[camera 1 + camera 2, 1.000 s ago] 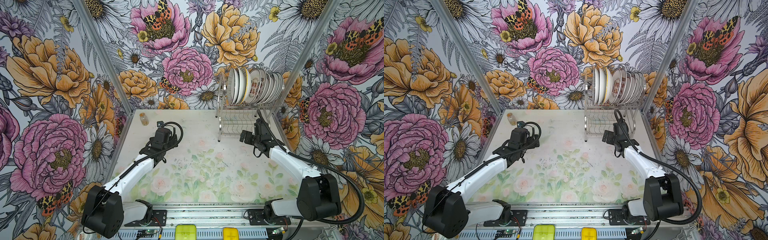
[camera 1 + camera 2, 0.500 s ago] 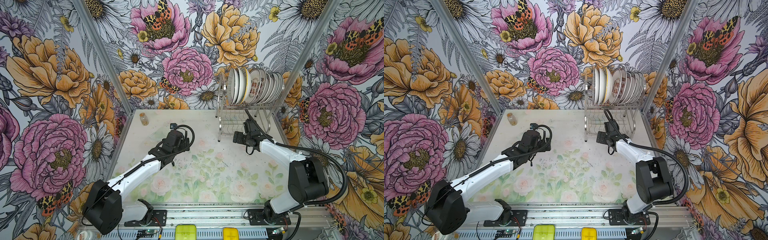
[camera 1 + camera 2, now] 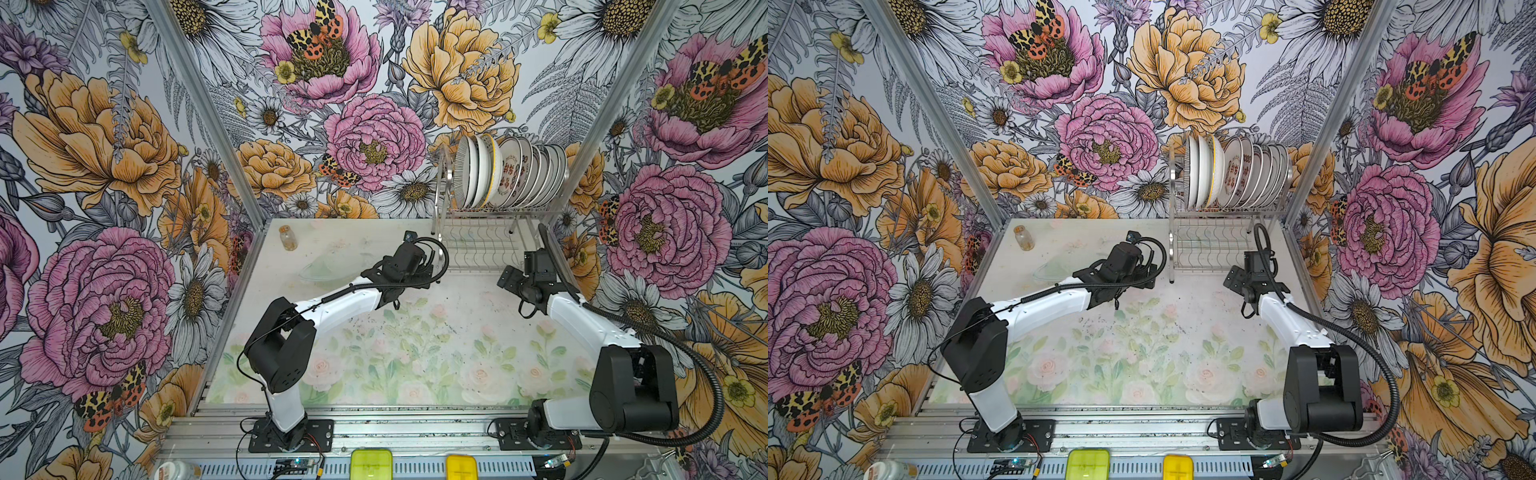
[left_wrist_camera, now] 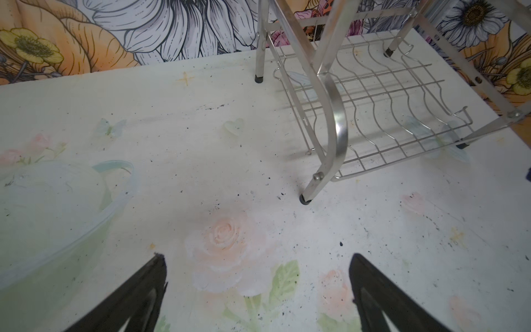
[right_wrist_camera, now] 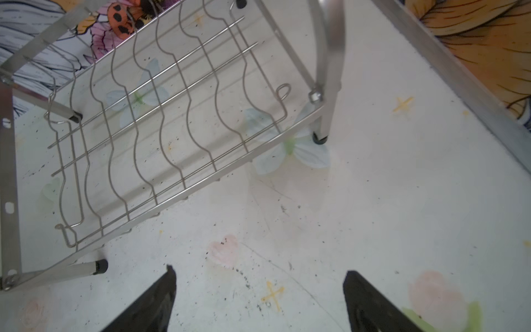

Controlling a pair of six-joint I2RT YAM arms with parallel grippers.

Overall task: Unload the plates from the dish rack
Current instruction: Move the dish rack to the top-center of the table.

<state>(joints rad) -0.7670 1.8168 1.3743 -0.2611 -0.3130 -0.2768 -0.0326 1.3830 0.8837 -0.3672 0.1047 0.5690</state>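
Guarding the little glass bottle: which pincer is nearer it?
Left. Left pincer: at the dish rack's front leg nearest the bottle. Right pincer: farther, at the rack's opposite front corner.

You're in a robot lab booth: floral-printed panels (image 3: pixel 124 166) on aluminium posts (image 3: pixel 205 104) stand behind and beside the dish rack (image 3: pixel 482 245); an aluminium mounting rail (image 3: pixel 415 428) lies well in front of it.

The counter (image 3: pixel 415 353) is a pale sheet printed with faded roses and leaves, peppered with dark specks. It carries the dish rack (image 3: pixel 498 212) on capped feet at its far right corner. A small glass bottle (image 3: pixel 287 237) stands near the far left corner, with a pale dish (image 3: pixel 328 266) shape printed on the sheet just nearer.
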